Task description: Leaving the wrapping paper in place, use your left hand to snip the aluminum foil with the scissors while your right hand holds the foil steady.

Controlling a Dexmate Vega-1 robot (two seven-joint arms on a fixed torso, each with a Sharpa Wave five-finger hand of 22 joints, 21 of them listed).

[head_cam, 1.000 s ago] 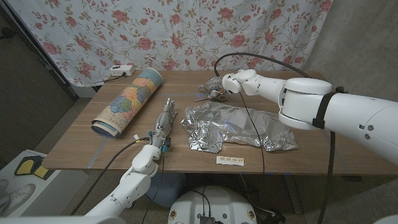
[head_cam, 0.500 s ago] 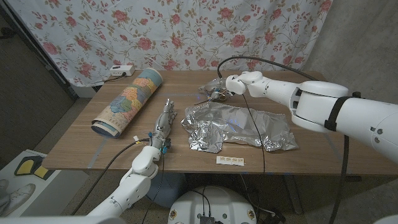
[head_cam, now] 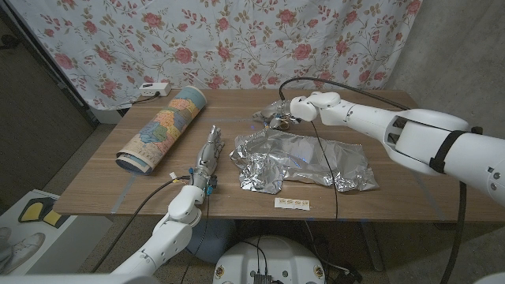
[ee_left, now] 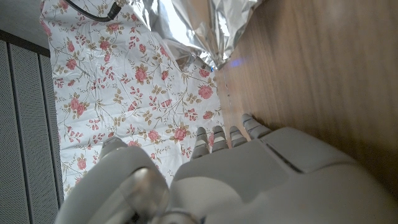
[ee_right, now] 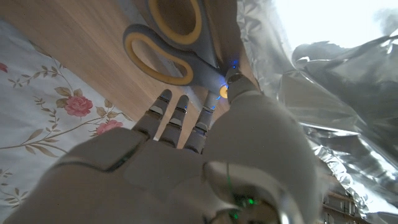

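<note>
Both arms have smooth white shells. The right arm carries a black band near its wide segment and a black cable. The left hand is silver-grey metal, segmented fingers pale grey.

Crinkled shiny aluminum foil; matt wooden table; glossy paper roll.

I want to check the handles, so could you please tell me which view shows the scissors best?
The right wrist view: the grey scissors with yellow-lined handles sit large beyond the right hand. The head view shows them small; I cannot make them out in the left wrist view.
</note>
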